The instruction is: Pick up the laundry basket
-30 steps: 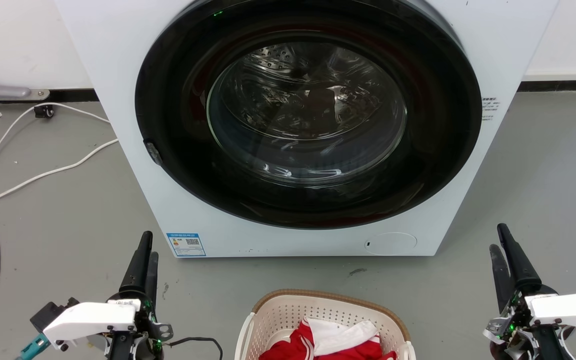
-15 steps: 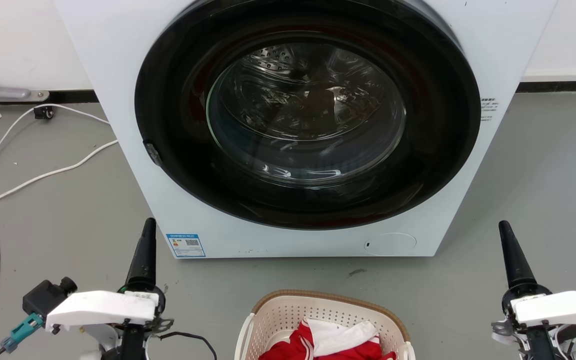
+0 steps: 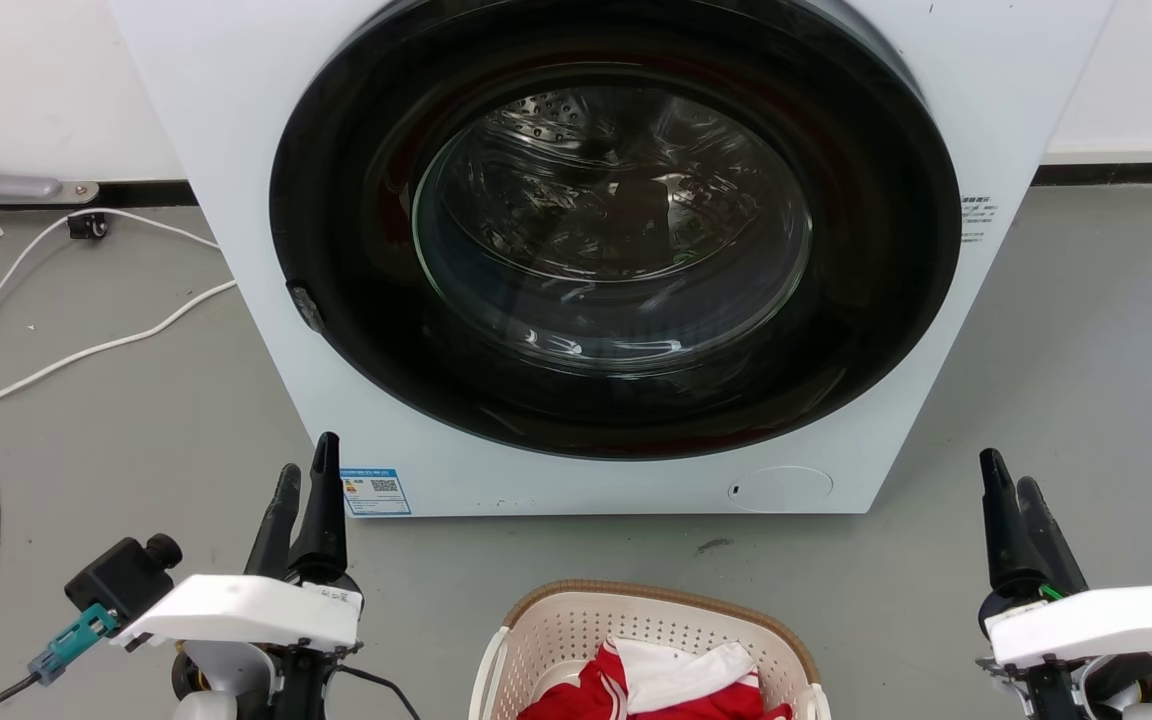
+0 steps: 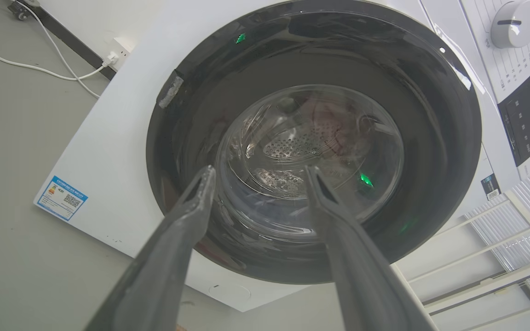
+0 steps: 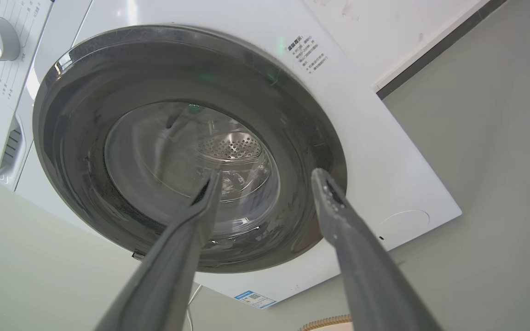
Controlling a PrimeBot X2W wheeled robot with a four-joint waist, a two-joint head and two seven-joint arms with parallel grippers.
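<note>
Beside laundry basket (image 3: 558, 632), left pincer (image 3: 307, 456), right pincer (image 3: 1006, 469) — newly rolled, parted, empty.

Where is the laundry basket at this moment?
In the head view, the laundry basket stands on the floor at the bottom centre, in front of the washing machine, between the left claw and the right claw.
</note>
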